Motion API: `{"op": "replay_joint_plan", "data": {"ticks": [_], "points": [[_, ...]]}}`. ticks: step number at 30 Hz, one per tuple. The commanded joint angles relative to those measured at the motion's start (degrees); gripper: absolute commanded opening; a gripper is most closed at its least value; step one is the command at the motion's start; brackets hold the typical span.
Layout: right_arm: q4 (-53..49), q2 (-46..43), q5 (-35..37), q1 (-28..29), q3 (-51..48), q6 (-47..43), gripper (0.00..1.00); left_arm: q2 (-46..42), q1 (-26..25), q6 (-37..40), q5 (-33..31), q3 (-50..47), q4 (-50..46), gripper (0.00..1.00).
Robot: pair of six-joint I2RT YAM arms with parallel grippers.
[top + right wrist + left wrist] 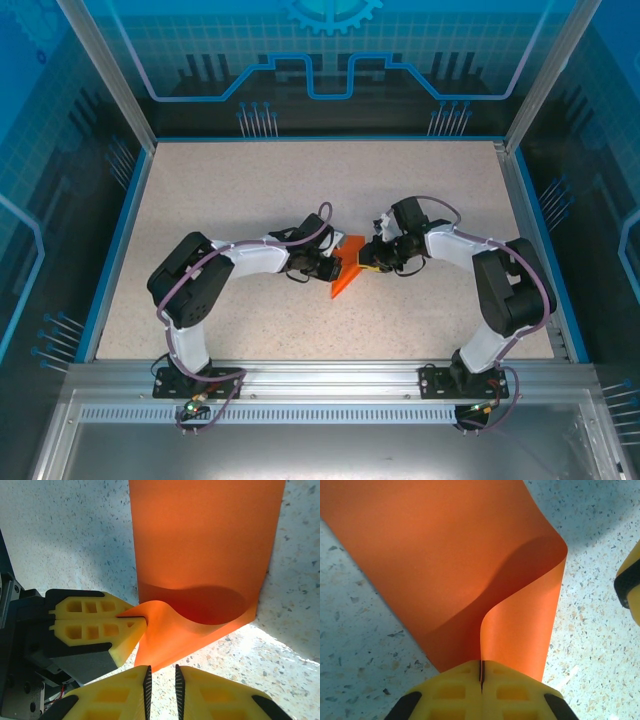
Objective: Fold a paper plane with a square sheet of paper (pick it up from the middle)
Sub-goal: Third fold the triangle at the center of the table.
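The orange sheet of paper (345, 272) lies mid-table between both arms, narrower than a square. Most of it rests flat on the table (205, 540). Its near end curls up off the surface, and a flap (520, 625) stands on edge. My left gripper (481, 672) is shut on that raised flap, and it shows in the right wrist view as yellow fingers (141, 618) pinching the paper's corner. My right gripper (162, 672) sits just short of the curled edge, jaws a narrow gap apart with only bare table between them. One right fingertip (630, 585) shows in the left wrist view.
The speckled table (250, 190) is bounded by a blue rim (118, 240) and an aluminium frame with transparent walls. Both arm bases stand on the near rail (320, 378). The two grippers nearly meet over the paper.
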Motion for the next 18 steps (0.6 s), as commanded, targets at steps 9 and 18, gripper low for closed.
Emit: {"op": "replay_joint_plan", "data": {"ticks": [9, 18], "points": [[-0.3, -1.9, -1.6, 0.8, -0.7, 0.3, 0.22, 0.8, 0.6, -0.5, 0.9, -0.3, -0.8, 0.04], [0.6, -1.9, -1.8, 1.3, -1.5, 0.9, 0.21, 2.1, 0.6, -0.6, 0.9, -0.3, -0.5, 0.05]]}}
